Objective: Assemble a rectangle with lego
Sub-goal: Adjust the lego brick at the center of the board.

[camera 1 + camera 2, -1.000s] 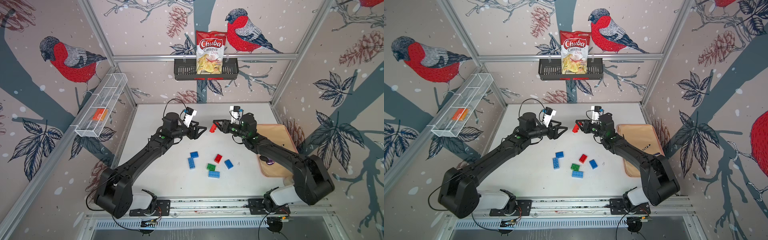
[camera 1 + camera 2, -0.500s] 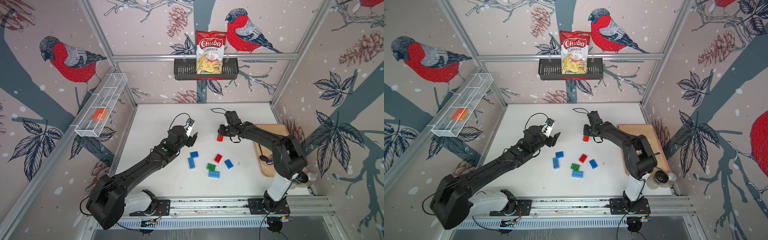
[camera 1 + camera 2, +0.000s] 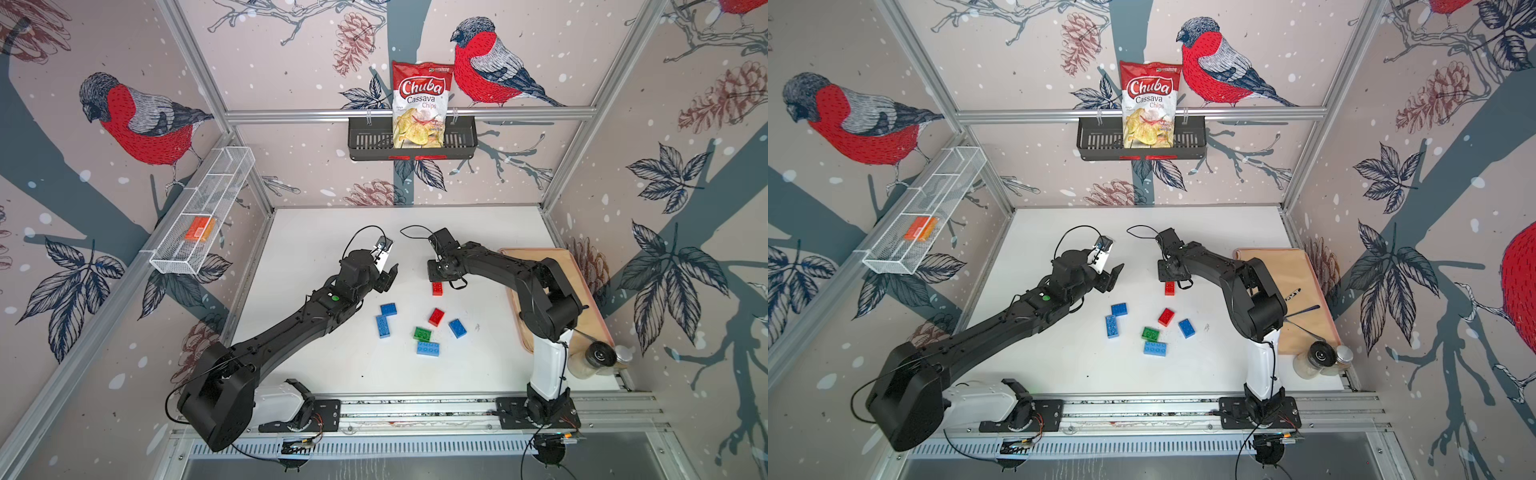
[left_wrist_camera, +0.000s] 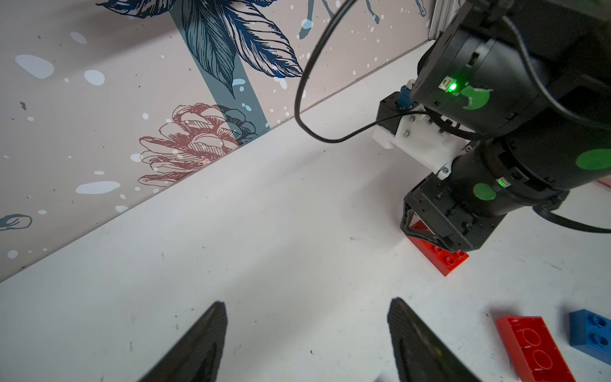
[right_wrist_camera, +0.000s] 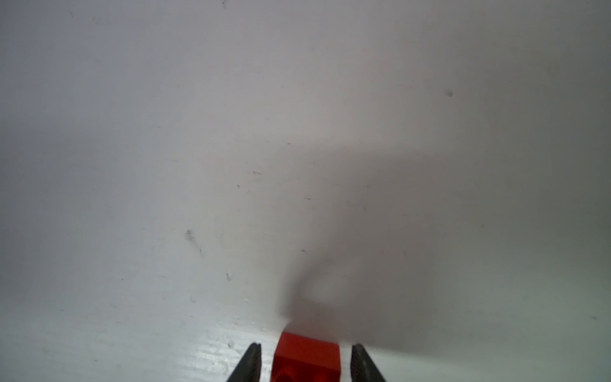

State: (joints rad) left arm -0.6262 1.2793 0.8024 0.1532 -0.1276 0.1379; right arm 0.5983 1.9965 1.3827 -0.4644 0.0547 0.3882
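A red lego brick lies studs up on the white table. My right gripper points down over it, open, with a small gap showing on each side of the brick. The left wrist view shows that brick under the right gripper's black fingers. My left gripper hangs wide open and empty to the left of it. Nearer the front lie a second red brick, a green one and several blue ones.
A wooden board lies along the right edge, with glass jars at its near end. A white wire-mesh basket with an orange box hangs on the left wall. A chips bag stands in a black rack at the back.
Both grippers have come down from mid-air. The right one lowered the red brick to the table and opened off it. The left one drew back to the left, open.
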